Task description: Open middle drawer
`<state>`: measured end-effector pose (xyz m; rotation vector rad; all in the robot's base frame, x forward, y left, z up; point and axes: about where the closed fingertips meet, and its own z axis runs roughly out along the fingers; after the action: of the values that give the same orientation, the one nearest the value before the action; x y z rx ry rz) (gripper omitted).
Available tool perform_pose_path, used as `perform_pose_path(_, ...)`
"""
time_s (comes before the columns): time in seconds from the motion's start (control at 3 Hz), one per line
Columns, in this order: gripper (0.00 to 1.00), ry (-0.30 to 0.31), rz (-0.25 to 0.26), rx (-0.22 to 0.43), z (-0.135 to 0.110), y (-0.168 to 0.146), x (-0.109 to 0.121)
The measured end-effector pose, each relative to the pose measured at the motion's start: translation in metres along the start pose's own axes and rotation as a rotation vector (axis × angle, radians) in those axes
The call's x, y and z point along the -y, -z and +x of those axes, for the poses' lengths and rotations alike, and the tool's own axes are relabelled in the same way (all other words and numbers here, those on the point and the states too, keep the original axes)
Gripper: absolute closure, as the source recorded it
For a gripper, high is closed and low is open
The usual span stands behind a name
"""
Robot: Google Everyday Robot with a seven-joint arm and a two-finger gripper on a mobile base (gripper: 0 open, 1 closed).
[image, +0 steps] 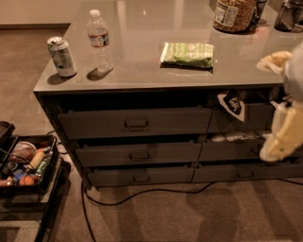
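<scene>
Middle drawer (pixel 109 155) sits left of the gripper (pixel 277 142) and lower than it, second of three in the left stack. It has a low flat front w/ a small bar handle (pixel 139 155) in the centre. There's a dark gap above the front, so it looks a bit ajar, but how far out is hard to tell.

Gripper is at the right edge, in front of the right-hand drawers. It shows only as a pale cream blur, partly cut off, but it's fully open. It's well apart from the handle.

Nearest, down and left of the gripper: a cable (pixel 142 193) loops over the carpet. Far left of it a bin (pixel 52 158) of mixed clutter is cut by the frame edge; contents can be partly made out.

Bottom drawer (pixel 109 177) is below-left of the gripper and so is the top drawer (pixel 94 124). The top one has a taller front and bigger handle.

Just behind the gripper, the right drawers (pixel 222 152) are partly hidden by it. A cloth (pixel 232 105) hangs out of the upper one and papers (pixel 232 137) show in the next.

Up on the counter (pixel 142 78), to the left: can (pixel 61 56), bottle (pixel 100 40), green packet (pixel 187 54). Furthest back is a jar (pixel 233 14), its top cut off.
</scene>
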<state>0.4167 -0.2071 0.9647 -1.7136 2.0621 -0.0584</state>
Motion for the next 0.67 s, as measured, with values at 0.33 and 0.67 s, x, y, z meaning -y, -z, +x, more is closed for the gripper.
perform_pose_path(0.33,0.0,0.046,0.014,0.159,-0.01,-0.039,-0.022)
perform_pose_path(0.67,0.0,0.146,0.051,0.333,-0.056,-0.077,-0.019)
